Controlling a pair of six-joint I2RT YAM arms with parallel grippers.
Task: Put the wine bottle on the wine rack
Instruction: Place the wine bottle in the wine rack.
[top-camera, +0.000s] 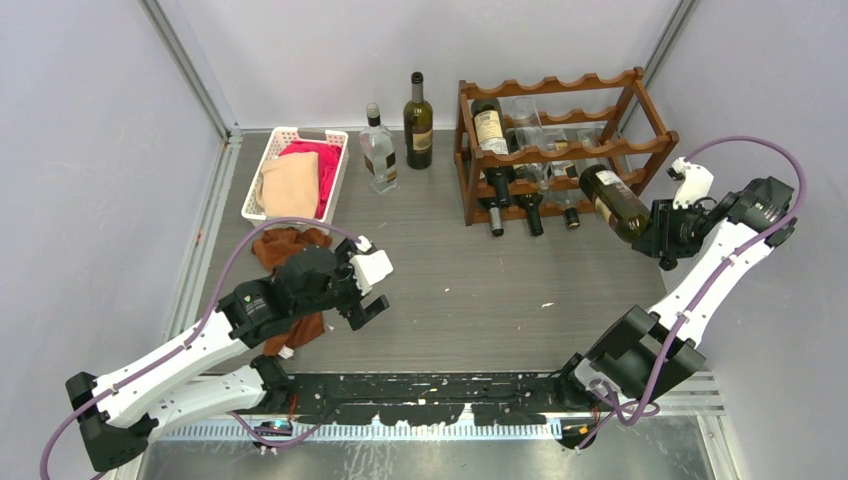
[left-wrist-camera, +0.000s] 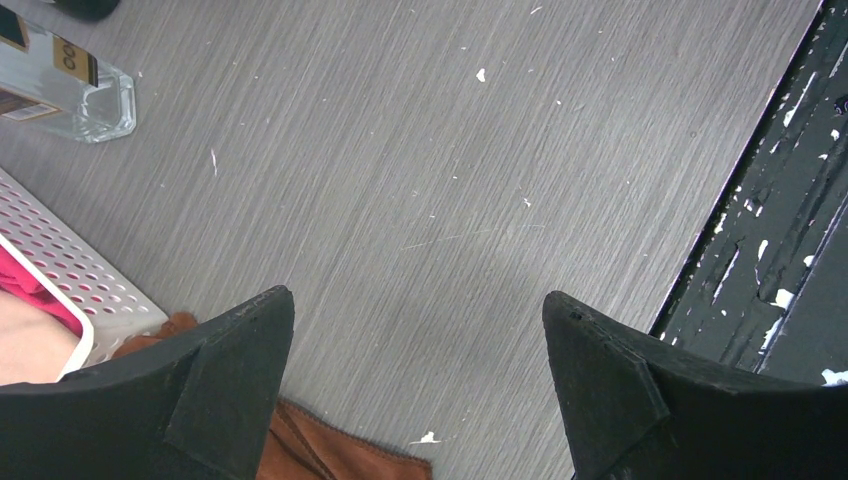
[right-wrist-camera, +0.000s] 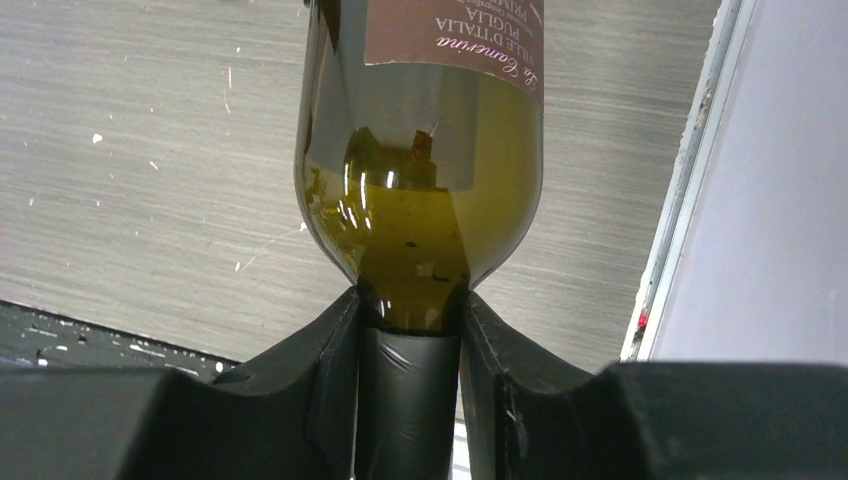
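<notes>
The wine bottle (top-camera: 615, 203), dark green with a cream label, hangs tilted in the air, its base at the right end of the wine rack (top-camera: 560, 152). My right gripper (top-camera: 652, 230) is shut on its black-capped neck. In the right wrist view the fingers (right-wrist-camera: 335, 350) clamp the neck on both sides below the bottle's shoulder (right-wrist-camera: 420, 200), with my right gripper (right-wrist-camera: 410, 300) above bare tabletop. The reddish-brown rack stands at the back right and holds several bottles (top-camera: 490, 130). My left gripper (top-camera: 362, 303) hovers open over the table's left half, nothing between its jaws (left-wrist-camera: 418, 300).
A white slotted basket (top-camera: 275, 150) with pink and tan cloths sits at back left. A brown cloth (top-camera: 290, 250) lies under the left arm. A clear bottle (top-camera: 378, 150) and a dark bottle (top-camera: 418, 120) stand upright left of the rack. The right wall is close.
</notes>
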